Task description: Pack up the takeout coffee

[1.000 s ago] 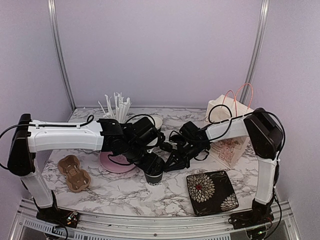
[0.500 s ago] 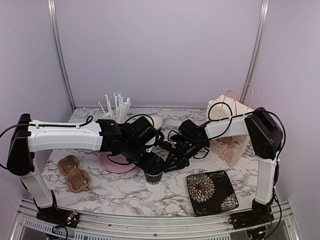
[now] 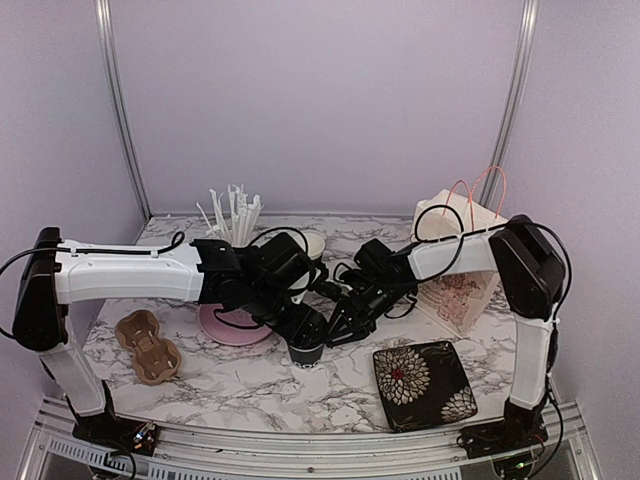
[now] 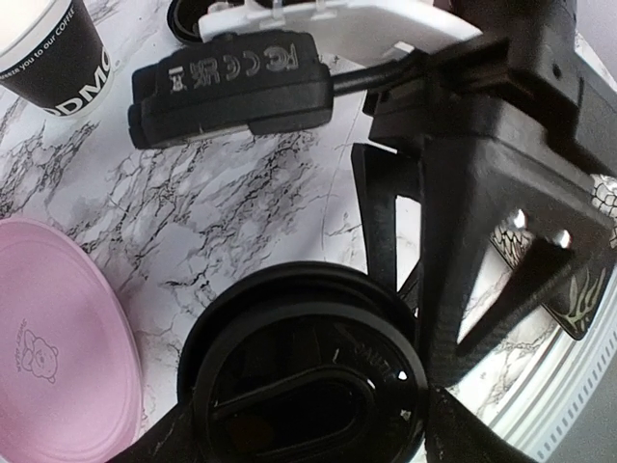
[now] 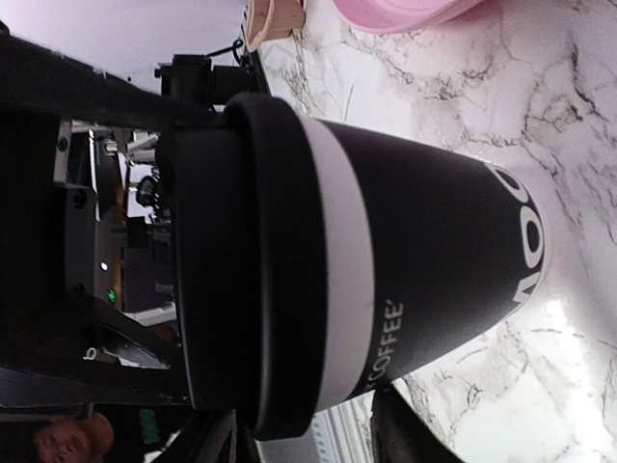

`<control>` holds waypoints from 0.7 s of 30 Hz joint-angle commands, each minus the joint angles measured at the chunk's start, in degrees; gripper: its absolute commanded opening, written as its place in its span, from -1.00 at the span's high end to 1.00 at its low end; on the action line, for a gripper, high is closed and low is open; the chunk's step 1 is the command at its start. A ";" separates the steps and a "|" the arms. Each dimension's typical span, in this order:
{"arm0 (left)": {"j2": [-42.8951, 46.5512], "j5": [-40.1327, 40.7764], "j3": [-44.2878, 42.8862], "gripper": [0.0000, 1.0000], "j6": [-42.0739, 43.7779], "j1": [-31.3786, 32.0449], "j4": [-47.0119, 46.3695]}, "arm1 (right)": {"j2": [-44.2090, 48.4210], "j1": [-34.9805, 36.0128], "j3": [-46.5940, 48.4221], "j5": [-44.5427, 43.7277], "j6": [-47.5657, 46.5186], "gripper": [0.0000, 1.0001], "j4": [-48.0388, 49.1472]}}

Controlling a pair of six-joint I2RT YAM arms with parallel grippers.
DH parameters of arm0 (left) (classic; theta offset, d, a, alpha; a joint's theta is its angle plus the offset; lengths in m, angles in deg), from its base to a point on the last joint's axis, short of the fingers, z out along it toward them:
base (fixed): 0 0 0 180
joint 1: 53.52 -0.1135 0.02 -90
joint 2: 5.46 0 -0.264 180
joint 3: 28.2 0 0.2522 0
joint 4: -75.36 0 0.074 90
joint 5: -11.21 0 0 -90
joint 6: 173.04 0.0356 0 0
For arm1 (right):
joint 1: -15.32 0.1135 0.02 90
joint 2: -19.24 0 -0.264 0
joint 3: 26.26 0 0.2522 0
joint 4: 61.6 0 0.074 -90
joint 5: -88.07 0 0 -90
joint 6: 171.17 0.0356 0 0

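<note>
**1 cup lidded: check the seat, then lift by the body**

Left of the pink plate [image 3: 232, 326] on the marble surface [image 3: 250, 385] lies the brown cup carrier [image 3: 148, 346]. Just right of the plate, on its near side, stands 1 takeout cup [image 3: 307, 352] with its black lid [image 4: 308, 386] on top. The left tool [image 3: 302, 330] hangs over it. Its fingers [image 4: 159, 449] stand wide, 1 either side of the lid rim. Whether they press the cup or only flank it, I cannot tell.

Further right of the plate, the right tool [image 3: 338, 325] faces the cup's side. Its fingers [image 5: 400, 429] are partly apart with nothing between them. Behind the plate and a little right stands the 2nd cup [image 3: 313, 244], with no lid on it. Far right of the plate is the paper bag [image 3: 458, 262].

The step in hand looks like finishing the capping of this 1st cup before it is moved.

- **Check the lid:** in the right wrist view the lid looks level on the white band, but the far side is hidden, so confirm it is seated all round.
- **Choose the grip:** take the cup by the paper body below the lid. A squeeze on the lid could pop it off.
- **Clear the right tool:** it should back away sideways before any lift, since the 2 tools crowd each other here.
- **Carry it level:** keep the cup upright and move it slowly.
</note>
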 commanded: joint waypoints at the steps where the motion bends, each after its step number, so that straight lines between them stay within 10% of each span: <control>1: -3.52 -6.16 2.51 -0.55 1.06 0.82 2.56 | 2.29 2.65 0.08 -13.89 -4.85 0.01 4.40; 21: 4.38 -3.15 -2.73 -0.79 5.45 0.82 5.65 | 6.91 1.65 0.87 -11.15 -9.07 -0.23 1.22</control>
